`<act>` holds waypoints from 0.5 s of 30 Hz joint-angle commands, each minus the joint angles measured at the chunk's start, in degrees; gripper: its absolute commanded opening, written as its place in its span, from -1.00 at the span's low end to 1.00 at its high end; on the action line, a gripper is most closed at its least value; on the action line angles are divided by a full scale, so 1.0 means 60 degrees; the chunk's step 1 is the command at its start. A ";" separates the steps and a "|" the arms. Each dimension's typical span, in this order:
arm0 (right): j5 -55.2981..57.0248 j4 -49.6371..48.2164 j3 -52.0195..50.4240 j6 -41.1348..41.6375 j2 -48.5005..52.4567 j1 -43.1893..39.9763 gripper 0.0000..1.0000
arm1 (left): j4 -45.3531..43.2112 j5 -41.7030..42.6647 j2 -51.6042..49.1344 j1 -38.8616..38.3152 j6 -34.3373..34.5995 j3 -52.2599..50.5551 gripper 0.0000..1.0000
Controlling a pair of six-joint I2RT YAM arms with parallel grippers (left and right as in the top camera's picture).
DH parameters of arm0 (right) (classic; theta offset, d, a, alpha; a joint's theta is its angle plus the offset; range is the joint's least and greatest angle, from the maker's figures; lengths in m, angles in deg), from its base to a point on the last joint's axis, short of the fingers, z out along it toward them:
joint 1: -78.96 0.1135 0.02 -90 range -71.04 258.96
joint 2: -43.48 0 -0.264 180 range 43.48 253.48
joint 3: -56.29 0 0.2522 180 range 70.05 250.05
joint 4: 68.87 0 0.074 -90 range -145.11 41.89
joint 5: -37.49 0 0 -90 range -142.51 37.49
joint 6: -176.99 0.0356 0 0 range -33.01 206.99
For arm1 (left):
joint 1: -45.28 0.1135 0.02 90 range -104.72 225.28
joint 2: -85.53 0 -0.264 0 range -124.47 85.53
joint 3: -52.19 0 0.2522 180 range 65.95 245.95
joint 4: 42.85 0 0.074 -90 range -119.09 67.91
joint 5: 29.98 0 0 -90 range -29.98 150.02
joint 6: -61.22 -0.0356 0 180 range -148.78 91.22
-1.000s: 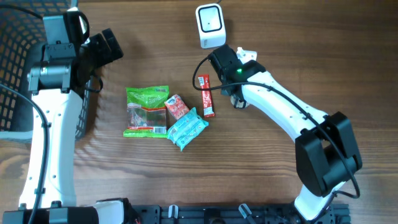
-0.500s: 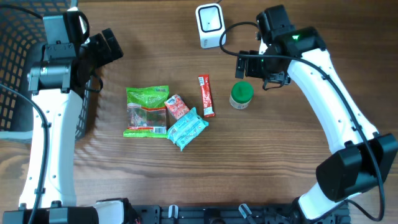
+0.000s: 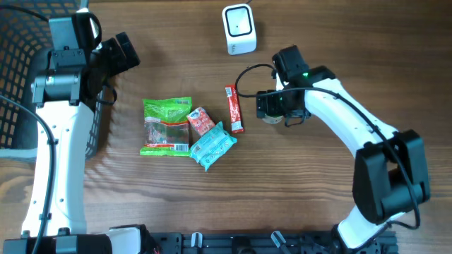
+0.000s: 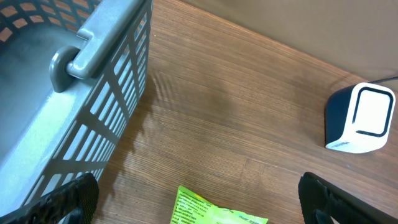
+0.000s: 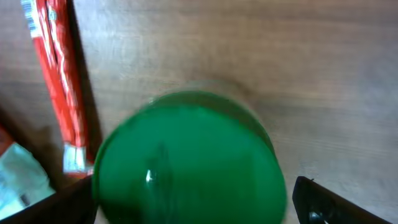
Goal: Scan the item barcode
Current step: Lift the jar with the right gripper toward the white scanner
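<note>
The right tool (image 3: 277,113) (image 5: 193,205) is open. Its two fingers (image 5: 320,200) stand wide at the lower corners of the wrist view, with the green-lidded jar (image 5: 186,162) between them and right under the camera. Nothing shows the fingers pressing on the jar, which stands upright on the worktop (image 3: 318,204). Half a second ago this arm was drawn away towards the far right and the jar stood uncovered. Now the tool has come back down over it, and from overhead only a sliver of the jar (image 3: 268,119) shows under the wrist. The jar has kept its spot.

Just to the tool's left lies a red snack bar (image 3: 234,108) (image 5: 59,81), near the jar but apart from it. Further that way are a pale blue packet (image 3: 212,144) (image 5: 18,180), a small red packet (image 3: 200,120) and a green snack bag (image 3: 167,125), none of which has shifted. The barcode scanner (image 3: 239,28) sits well beyond the tool, towards the far edge of the worktop.

The left tool (image 3: 120,53) (image 4: 199,202) is open too, with its dark fingers (image 4: 62,199) spread wide, and it has not moved. The grey basket (image 4: 93,81) is close on its left, the top edge of the green snack bag (image 4: 211,208) lies below it, and the scanner (image 4: 362,118) is off to its right.
</note>
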 commanded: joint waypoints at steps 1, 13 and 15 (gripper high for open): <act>0.0186 -0.0630 -0.0484 -0.0317 0.0240 0.0113 0.96 | -0.0025 -0.0025 0.0076 0.0036 -0.0084 0.0080 1.00; 0.1304 -0.1960 -0.1038 -0.1220 0.0244 0.0586 0.89 | -0.0025 -0.0025 0.0076 0.0036 -0.0084 0.0080 1.00; 0.1421 -0.1905 -0.1096 -0.1224 0.0244 0.0586 0.86 | -0.0025 -0.0025 0.0076 0.0033 -0.0084 0.0080 1.00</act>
